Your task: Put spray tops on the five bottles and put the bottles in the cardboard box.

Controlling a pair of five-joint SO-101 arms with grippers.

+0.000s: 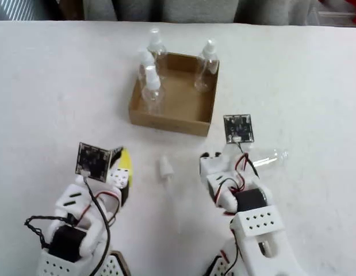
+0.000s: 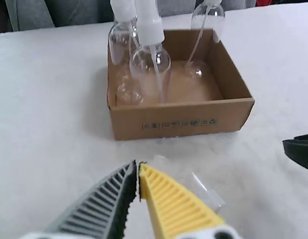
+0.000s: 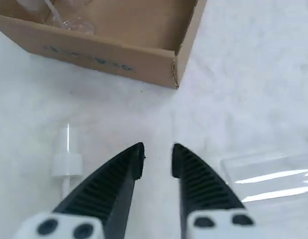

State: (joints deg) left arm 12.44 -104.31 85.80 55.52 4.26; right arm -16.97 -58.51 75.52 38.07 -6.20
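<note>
Count: 1 table, 1 cardboard box, 2 arms, 5 clear bottles, 1 loose spray top.

The box sits mid-table, open side up, ahead of both arms.

The left arm is folded low at the table's near edge, wrist aimed at the box's near wall. The left gripper is closed with nothing in it, grey and yellow fingers meeting at the tips. It sits near the loose spray top, not touching it.

The right arm is also low at the near edge, aimed at the box's near right corner. The right gripper is open a narrow gap, black fingers holding nothing. It sits between the loose spray top and the fifth bottle and touches neither.

Four capped bottles stand upright in the box, white spray tops up. Three are clustered along the left wall, one is alone at the far right corner.

The fifth bottle lies on its side on the table, just right of the right gripper and outside the box, with no top on it. Its long axis runs roughly left-right across the table; can't tell which end is the neck.

The loose spray top lies flat on the table between the two grippers, just in front of the box. Its long axis runs roughly toward the box.
</note>
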